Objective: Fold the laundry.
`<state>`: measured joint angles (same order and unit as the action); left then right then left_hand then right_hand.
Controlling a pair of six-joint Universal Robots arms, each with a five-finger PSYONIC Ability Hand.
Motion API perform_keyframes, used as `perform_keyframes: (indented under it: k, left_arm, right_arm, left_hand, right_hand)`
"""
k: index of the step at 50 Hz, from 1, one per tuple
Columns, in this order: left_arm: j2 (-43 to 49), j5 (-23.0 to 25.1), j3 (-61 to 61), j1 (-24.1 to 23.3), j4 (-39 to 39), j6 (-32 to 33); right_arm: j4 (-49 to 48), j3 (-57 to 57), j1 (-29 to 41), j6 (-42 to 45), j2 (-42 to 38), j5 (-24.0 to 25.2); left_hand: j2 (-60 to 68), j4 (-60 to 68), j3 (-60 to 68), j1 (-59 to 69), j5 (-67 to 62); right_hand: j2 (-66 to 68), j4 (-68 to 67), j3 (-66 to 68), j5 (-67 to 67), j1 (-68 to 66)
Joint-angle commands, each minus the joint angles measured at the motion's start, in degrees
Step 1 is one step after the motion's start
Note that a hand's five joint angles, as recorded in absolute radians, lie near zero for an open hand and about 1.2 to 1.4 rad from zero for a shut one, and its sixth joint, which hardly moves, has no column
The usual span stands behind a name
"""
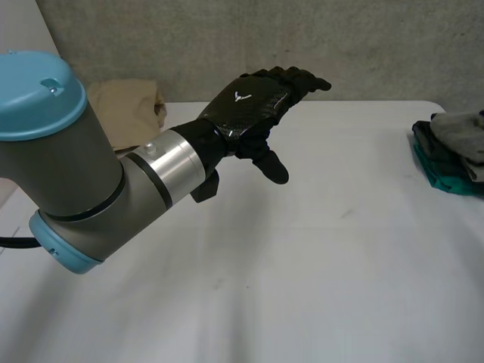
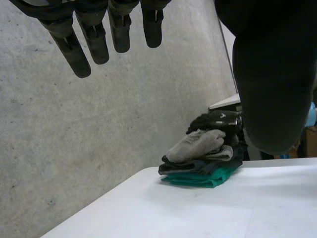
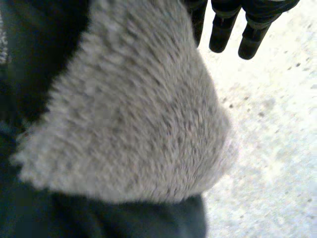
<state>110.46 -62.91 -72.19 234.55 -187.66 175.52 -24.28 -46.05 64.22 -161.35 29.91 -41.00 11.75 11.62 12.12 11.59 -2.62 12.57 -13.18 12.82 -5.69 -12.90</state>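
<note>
A pile of folded laundry (image 1: 452, 155) sits at the table's right edge, with a grey fuzzy cloth (image 2: 198, 144) on top, dark pieces under it and a teal one at the bottom. My right hand (image 2: 221, 119) lies on the pile's top at its far side. In the right wrist view its fingers (image 3: 222, 34) are straight past the grey cloth (image 3: 133, 114), holding nothing that I can see. My left hand (image 1: 249, 106) hovers above the table's back middle, open and empty, with its fingers (image 2: 94, 44) straight and pointing towards the pile (image 2: 203, 171).
A crumpled beige cloth (image 1: 130, 106) lies at the table's back left, behind my left arm (image 1: 83, 174). The white table (image 1: 318, 265) ends at a grey concrete wall (image 1: 227, 38) at the back.
</note>
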Motion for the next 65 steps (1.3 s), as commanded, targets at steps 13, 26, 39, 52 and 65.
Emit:
perform_keyframes:
  k: [13, 26, 39, 52, 65]
  left_arm:
    - [-2.79, -0.02, -0.50, -2.69, 0.37, -0.71]
    - [-8.24, -6.77, 6.35, -2.25, -0.77, -1.59]
    - [-5.09, -22.25, 13.48, 16.46, 0.89, 8.59]
    - [21.02, -23.31, 14.79, 27.10, -4.37, 28.91]
    - [31.66, -23.14, 15.32, 32.81, -5.96, 36.20]
  right_arm:
    - [26.02, -11.01, -9.19, 3.21, 27.49, -24.97]
    - [16.39, 2.55, -2.54, 10.72, 30.90, -42.76]
    - [-0.68, -23.36, 24.44, 5.08, 43.83, -26.43]
    - [3.89, -44.02, 37.72, 15.17, 35.67, -24.66]
    - [3.81, -47.99, 38.17, 21.52, 33.46, -26.42]
  left_hand:
    - [0.82, 0.95, 0.45, 0.98, 0.05]
    - [1.49, 1.62, 1.12, 1.65, -0.62]
    - [2.00, 2.13, 1.63, 2.16, -1.12]
    - [2.16, 2.30, 1.79, 2.33, -1.29]
    - [15.79, 15.92, 15.42, 15.96, -14.92]
  right_hand:
    - [-2.57, 3.18, -2.82, 5.69, 2.90]
    - [-2.57, 3.18, -2.82, 5.69, 2.90]
    - [-2.57, 3.18, -2.82, 5.69, 2.90]
    - [-2.57, 3.18, -2.82, 5.69, 2.90]
    - [-2.57, 3.18, -2.82, 5.69, 2.90]
